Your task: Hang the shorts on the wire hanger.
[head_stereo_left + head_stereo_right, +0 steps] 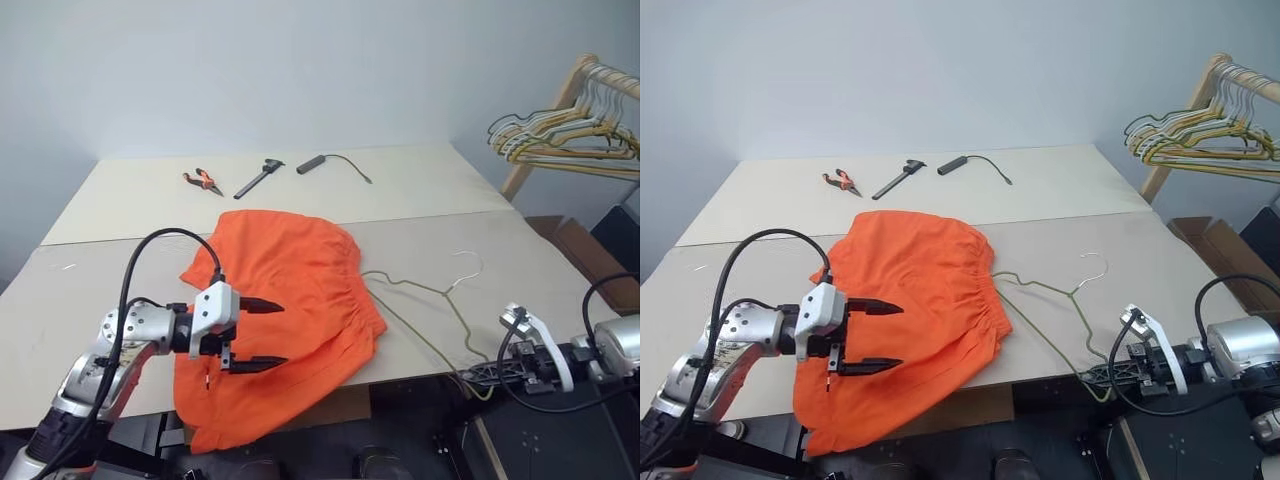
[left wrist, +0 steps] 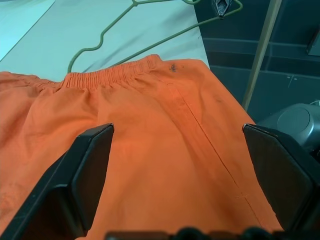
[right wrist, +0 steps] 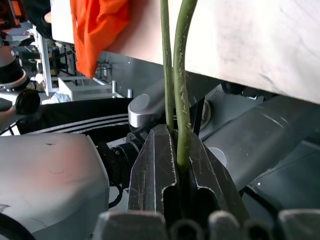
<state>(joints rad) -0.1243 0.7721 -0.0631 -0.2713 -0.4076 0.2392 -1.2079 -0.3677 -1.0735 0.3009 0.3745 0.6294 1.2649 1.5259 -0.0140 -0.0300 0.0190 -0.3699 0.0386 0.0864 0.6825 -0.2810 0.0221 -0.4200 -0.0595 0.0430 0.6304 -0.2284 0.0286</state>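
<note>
Left gripper (image 1: pixel 262 335): jaws spread wide, hovering over the shorts, holding nothing.
Right gripper (image 3: pixel 178 165): clamped tight on the wire hanger's corner, just past the table's near edge.
Shorts (image 1: pixel 280 310): bright orange, spread flat on the table (image 1: pixel 80 300), gathered waistband toward the hanger, one part drooping over the near edge.
Wire hanger (image 1: pixel 430 310): olive-grey, held at one corner, its other end under the waistband's edge, hook pointing away from the robot.
Far table: pliers (image 1: pixel 203 180), a black-handled tool (image 1: pixel 258 178), a dark cylinder with a cord (image 1: pixel 312 164).
Rack (image 1: pixel 560 125): wooden, carrying pale hangers, at the right.
</note>
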